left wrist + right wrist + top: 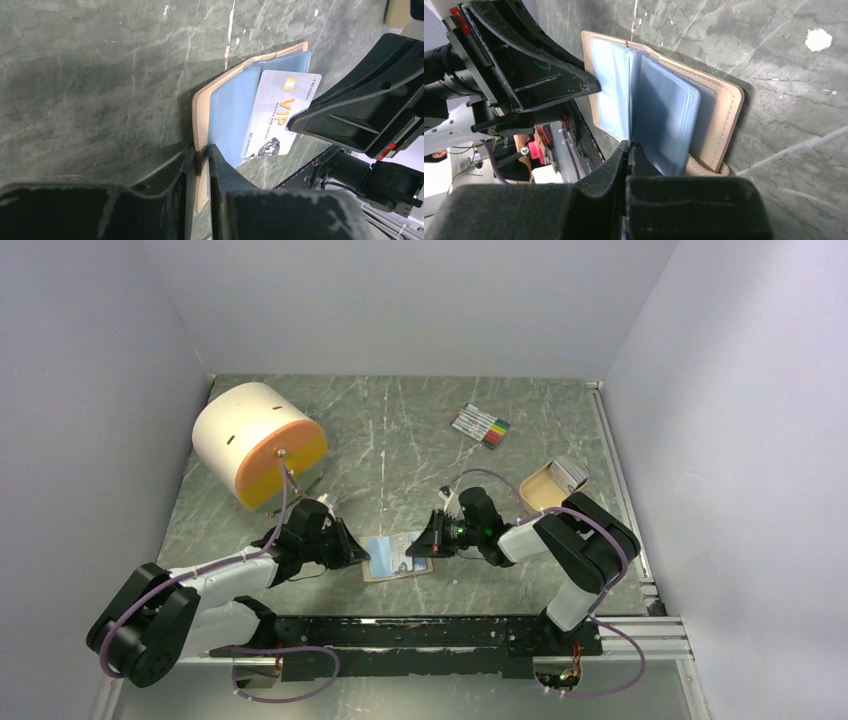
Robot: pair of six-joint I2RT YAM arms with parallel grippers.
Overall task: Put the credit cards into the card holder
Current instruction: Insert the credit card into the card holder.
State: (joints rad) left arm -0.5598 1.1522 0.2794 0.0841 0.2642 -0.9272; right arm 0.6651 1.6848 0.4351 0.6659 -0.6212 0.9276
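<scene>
The tan card holder (385, 565) lies open on the table, its pale blue sleeves (664, 115) facing up. My left gripper (201, 155) is shut on the holder's tan edge (200, 107), pinning its left side. My right gripper (628, 150) is shut on one white credit card (280, 115) printed "VIP". This card is at a slant among the sleeves. I cannot tell whether it is inside a sleeve. More credit cards (572, 472) sit stacked in the tan tray (540, 490) at the right.
A large white cylinder with an orange face (258, 443) lies at the back left, close behind the left arm. A bundle of coloured marker pens (480, 425) lies at the back centre-right. The black base rail (420, 632) runs along the near edge.
</scene>
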